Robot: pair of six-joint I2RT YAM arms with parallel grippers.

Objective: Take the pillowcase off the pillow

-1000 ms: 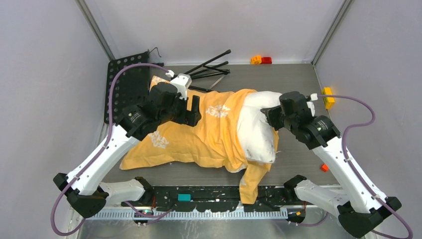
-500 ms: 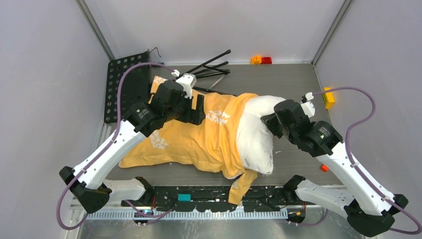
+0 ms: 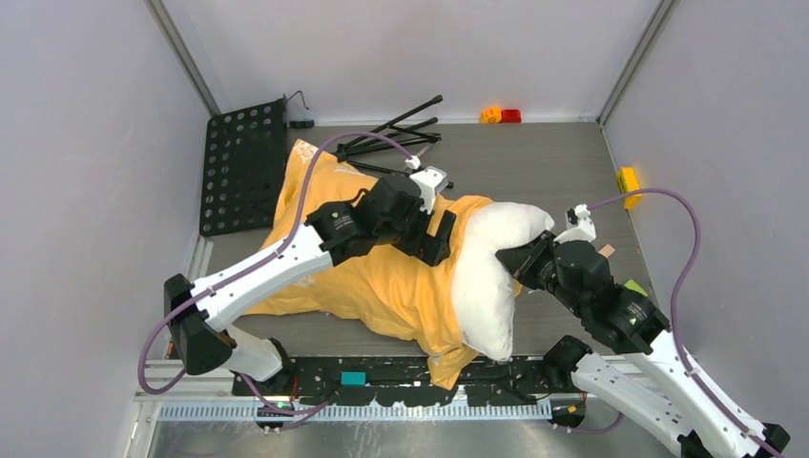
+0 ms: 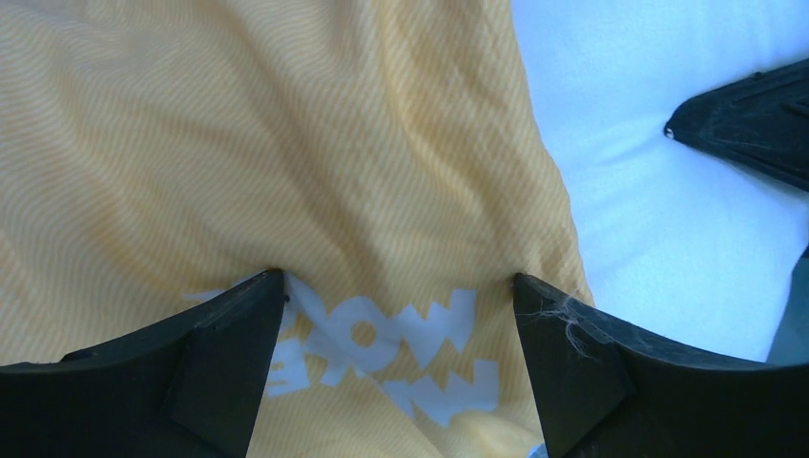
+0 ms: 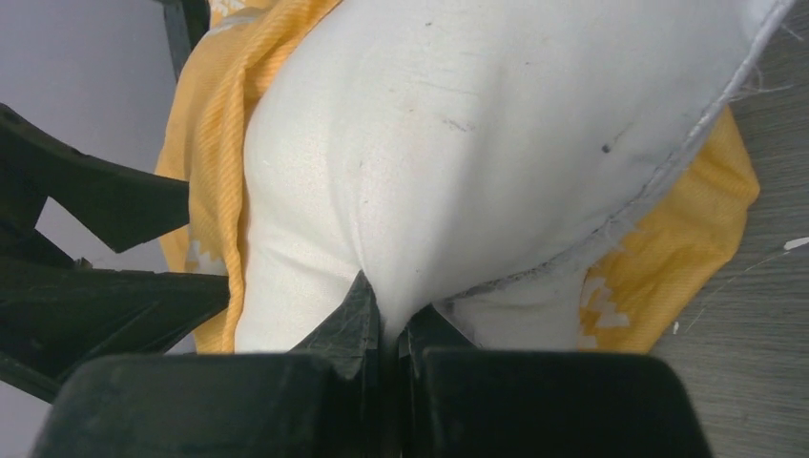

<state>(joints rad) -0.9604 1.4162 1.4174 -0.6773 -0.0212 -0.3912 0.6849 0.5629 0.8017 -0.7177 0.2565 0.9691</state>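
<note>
Grey counter (image 3: 572, 162): pillow (image 3: 487, 286), long axis near-to-far, right gripper (image 5: 386, 324) clenched on its right side; pillowcase (image 3: 382, 286) trails toward left edge, left gripper (image 4: 396, 281) splayed atop it.

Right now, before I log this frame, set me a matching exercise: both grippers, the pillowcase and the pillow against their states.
Column one:
1. left gripper
2. right gripper
3. pillowcase
4. pillow

Column two:
A. white, partly uncovered
B. open, over orange-yellow cloth
C. shut on a pinch of white fabric
D. orange-yellow face showing, crumpled

Pairs: 1-B; 2-C; 3-D; 4-A
</note>
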